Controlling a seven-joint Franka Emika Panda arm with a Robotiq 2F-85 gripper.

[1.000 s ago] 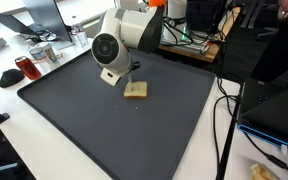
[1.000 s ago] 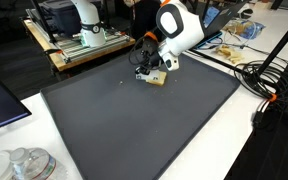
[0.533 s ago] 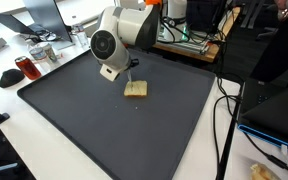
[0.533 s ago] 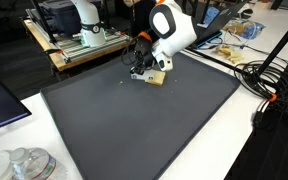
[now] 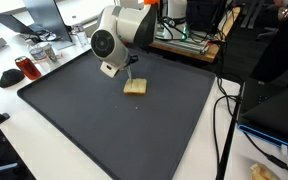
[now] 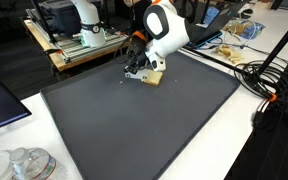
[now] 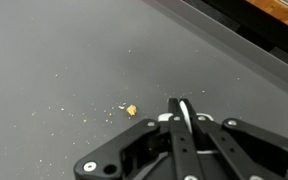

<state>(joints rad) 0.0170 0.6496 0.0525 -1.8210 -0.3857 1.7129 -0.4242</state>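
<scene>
Wrist view shows mat edge beyond closed jaws.

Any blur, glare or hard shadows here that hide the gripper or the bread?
Wrist view: shut gripper close-up and slightly soft, crumb on the mat distinct, no glare. Both exterior views: even indoor light, bread plain against the dark mat, soft shadows only, pictures small and coarse.

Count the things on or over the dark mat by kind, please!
Bread: 1
Big crumb: 1
Claw, shut and holding a flat blade: 1
Flat pale blade: 1
Total: 4, on or over the mat. The tiny specks are too small to count.
</scene>
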